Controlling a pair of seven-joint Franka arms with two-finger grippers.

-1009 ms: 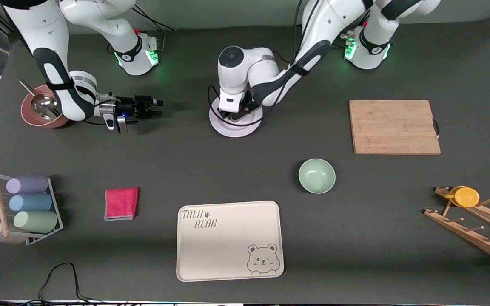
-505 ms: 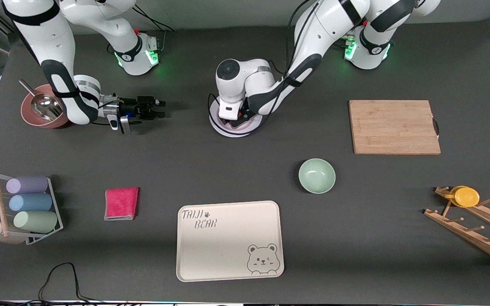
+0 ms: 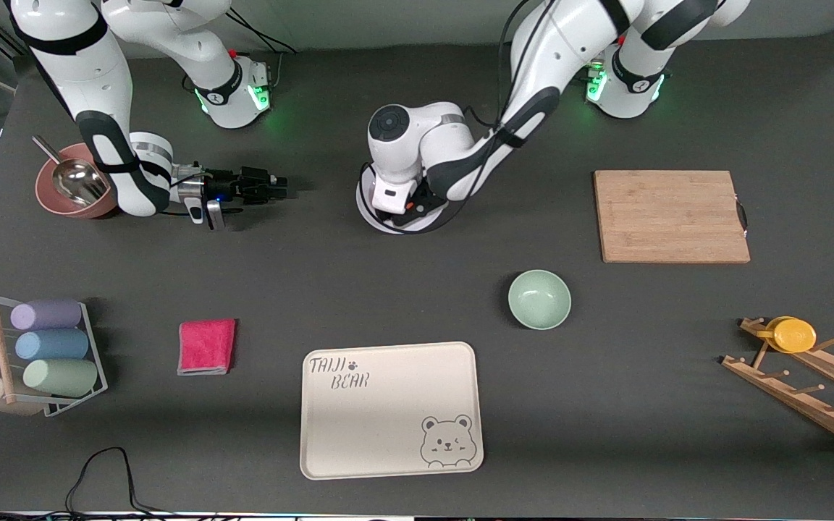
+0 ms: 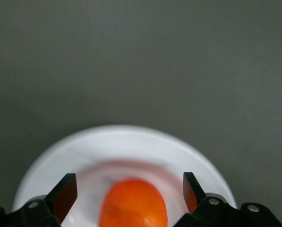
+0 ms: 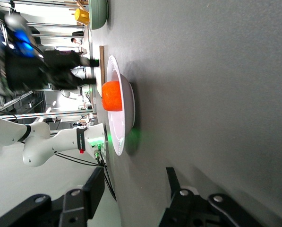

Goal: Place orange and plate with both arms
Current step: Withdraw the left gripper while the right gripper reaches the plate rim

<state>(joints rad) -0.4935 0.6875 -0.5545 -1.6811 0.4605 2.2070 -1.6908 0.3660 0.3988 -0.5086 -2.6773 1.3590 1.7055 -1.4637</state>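
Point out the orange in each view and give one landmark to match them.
Front view: not visible; the left arm's wrist hangs over the plate and covers it.
Left wrist view: orange on the plate, between the open fingers of the left gripper.
Right wrist view: orange in the plate, the left gripper above it.
Shared landmark: the white plate.
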